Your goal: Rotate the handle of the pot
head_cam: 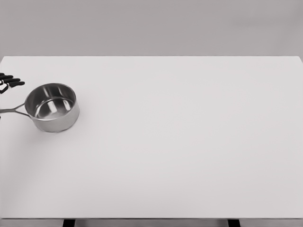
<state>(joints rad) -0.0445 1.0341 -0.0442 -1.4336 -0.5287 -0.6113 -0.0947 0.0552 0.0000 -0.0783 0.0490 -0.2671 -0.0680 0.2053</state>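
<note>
A small stainless steel pot (pixel 52 108) stands upright on the white table (pixel 180 142) near its left edge. Its thin metal handle (pixel 12 110) points left and runs out of the picture. Just above the handle, at the left border, the dark fingertips (pixel 10 81) of my left hand show, spread and apart from the pot and handle. The rest of that hand and its arm are cut off by the frame. My right arm does not appear.
The table's far edge runs along the top of the view against a grey wall. Two dark table legs show at the bottom edge.
</note>
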